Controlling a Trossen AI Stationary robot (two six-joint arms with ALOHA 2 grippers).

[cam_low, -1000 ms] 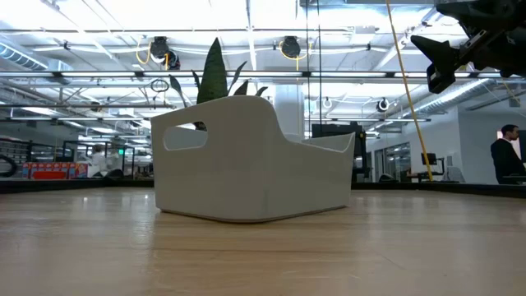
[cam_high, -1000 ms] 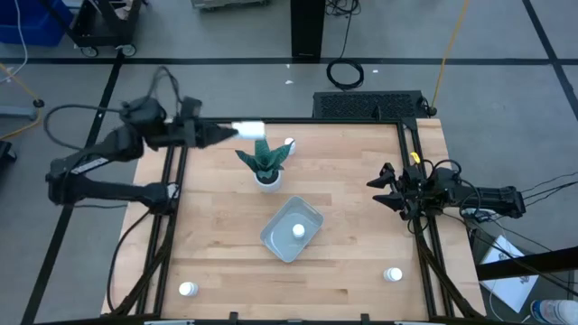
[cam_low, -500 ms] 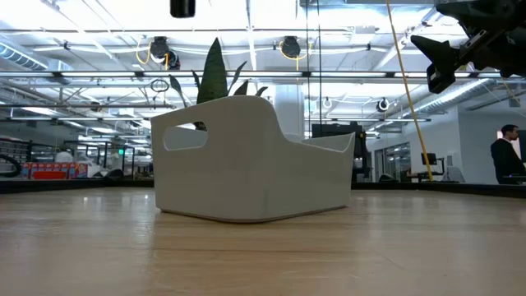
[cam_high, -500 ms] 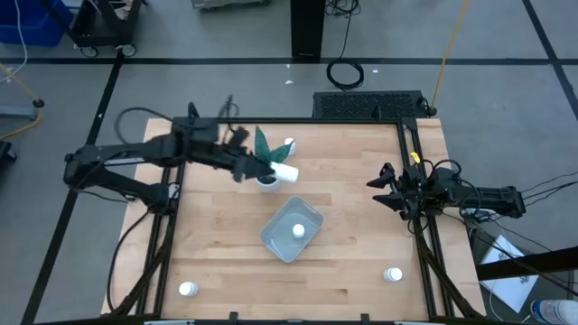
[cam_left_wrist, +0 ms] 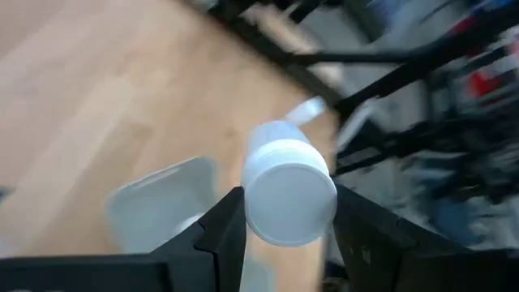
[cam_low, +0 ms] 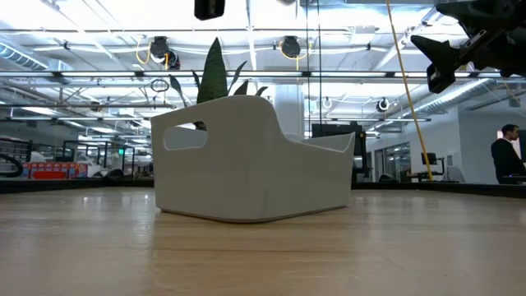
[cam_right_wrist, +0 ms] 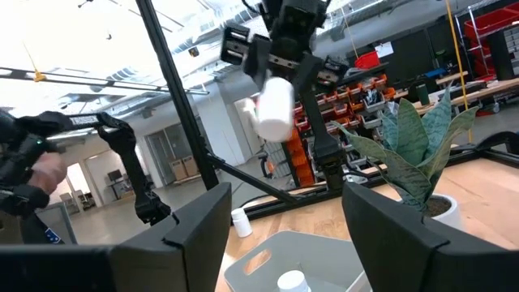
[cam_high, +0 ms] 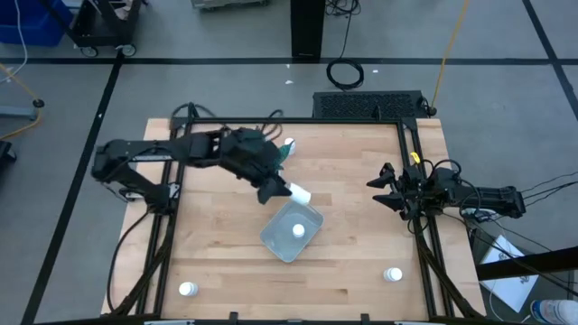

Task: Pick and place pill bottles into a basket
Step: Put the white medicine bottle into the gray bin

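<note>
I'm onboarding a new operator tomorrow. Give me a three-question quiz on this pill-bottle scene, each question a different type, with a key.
1. True or false: the left tool holds a pill bottle near the basket.
2. How many pill bottles lie inside the basket? A) none B) one C) three
3. Fill in: the right tool waits at the table's ____ edge, holding nothing.

Key:
1. True; the left wrist view shows its fingers clamped on the bottle.
2. B; one bottle in the basket.
3. Right; its jaws stand open.
</note>
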